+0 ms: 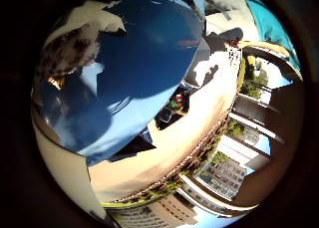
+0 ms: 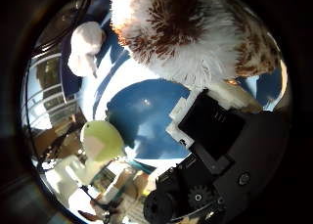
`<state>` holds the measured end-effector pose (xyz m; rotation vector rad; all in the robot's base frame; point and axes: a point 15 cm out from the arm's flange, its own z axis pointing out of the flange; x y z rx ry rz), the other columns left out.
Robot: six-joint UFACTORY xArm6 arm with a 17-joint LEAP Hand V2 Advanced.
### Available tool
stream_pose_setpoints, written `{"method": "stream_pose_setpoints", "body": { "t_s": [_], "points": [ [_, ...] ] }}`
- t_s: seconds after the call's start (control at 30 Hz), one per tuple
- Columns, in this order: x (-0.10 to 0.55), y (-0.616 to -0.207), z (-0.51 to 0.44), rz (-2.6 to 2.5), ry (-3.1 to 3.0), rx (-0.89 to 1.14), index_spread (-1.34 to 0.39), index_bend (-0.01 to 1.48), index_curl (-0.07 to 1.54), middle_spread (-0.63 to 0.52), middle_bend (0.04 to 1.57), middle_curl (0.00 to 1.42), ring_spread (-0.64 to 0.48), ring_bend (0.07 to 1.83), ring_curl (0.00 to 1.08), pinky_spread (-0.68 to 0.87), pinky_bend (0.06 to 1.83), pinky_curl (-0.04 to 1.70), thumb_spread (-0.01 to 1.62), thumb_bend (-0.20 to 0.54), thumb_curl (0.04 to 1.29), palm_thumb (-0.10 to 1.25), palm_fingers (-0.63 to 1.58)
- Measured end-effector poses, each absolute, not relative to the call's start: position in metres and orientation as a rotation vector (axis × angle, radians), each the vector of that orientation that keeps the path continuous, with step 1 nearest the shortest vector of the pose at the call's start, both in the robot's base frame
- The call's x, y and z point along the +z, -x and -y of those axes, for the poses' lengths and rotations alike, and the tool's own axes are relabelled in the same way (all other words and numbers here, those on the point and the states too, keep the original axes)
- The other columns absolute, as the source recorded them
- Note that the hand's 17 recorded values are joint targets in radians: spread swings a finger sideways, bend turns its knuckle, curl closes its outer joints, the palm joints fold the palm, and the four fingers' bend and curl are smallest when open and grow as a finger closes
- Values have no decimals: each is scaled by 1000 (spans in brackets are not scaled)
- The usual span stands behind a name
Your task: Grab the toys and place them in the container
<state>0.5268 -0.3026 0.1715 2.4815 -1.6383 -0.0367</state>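
Hand (image 2: pixel 215 165) beside furry brown-white toy (image 2: pixel 186 33) over blue tabletop (image 1: pixel 144 54); no legible writing

Plush toy (image 2: pixel 195 33): white fur with brown speckled patches. Tabletop (image 2: pixel 146 111): glossy deep blue, pale where light reflects. Second toy (image 2: pixel 85 48): pale pinkish white. Third toy (image 2: pixel 101 140): light yellow-green. Hand (image 2: pixel 210 155): black and white parts. Floor (image 1: pixel 199 118): light tan. Arm part (image 1: pixel 271 24): teal.
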Motion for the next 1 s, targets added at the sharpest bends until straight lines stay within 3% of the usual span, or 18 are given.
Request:
{"method": "stream_pose_setpoints", "body": {
  "t_s": [0.2,0.5,1.0],
  "points": [
    [168,-512,283,1630,-2497,-170,-886,610,219,-384,1006,1000,-117,1302,858,207,1467,567,926,1,606,1036,1028],
    [199,-480,240,1566,-2480,-372,-1019,815,327,-379,1091,1154,-134,1390,905,152,1579,693,1003,-6,716,1072,939],
    [332,-480,159,1515,-2590,-161,-1080,908,601,-356,1186,1256,-136,1504,918,121,1646,801,1057,-11,841,1019,812]
  ]
}}
